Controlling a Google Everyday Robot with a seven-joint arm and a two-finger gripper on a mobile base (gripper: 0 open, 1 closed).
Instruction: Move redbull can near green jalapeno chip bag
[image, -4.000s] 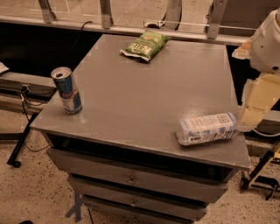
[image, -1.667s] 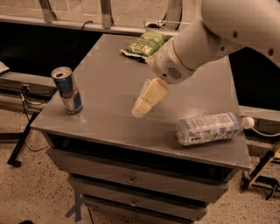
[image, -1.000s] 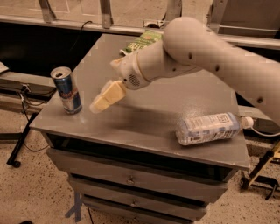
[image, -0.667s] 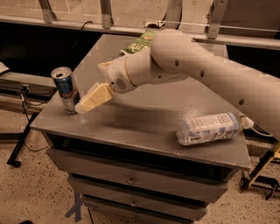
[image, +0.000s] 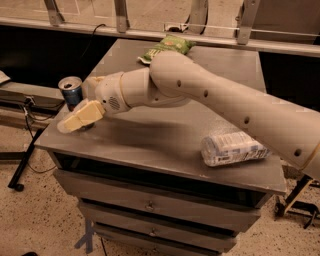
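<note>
The redbull can (image: 70, 91) stands upright at the left front corner of the grey table (image: 165, 131); I see its silver top and blue upper side, and its lower part is hidden behind my gripper. My gripper (image: 77, 119) is low over the table's left front edge, right against the front of the can. The green jalapeno chip bag (image: 168, 45) lies at the far edge of the table, partly hidden behind my arm (image: 210, 95), which reaches across from the right.
A clear plastic bottle with a white label (image: 233, 148) lies on its side at the table's front right. Drawers (image: 150, 205) sit under the tabletop. A metal rail (image: 150, 34) runs behind the table. Cables and stands lie on the floor to the left.
My arm has swept from the right side across the table to the left front corner, and the gripper has come down against the can. The can, bag and bottle have not moved.
</note>
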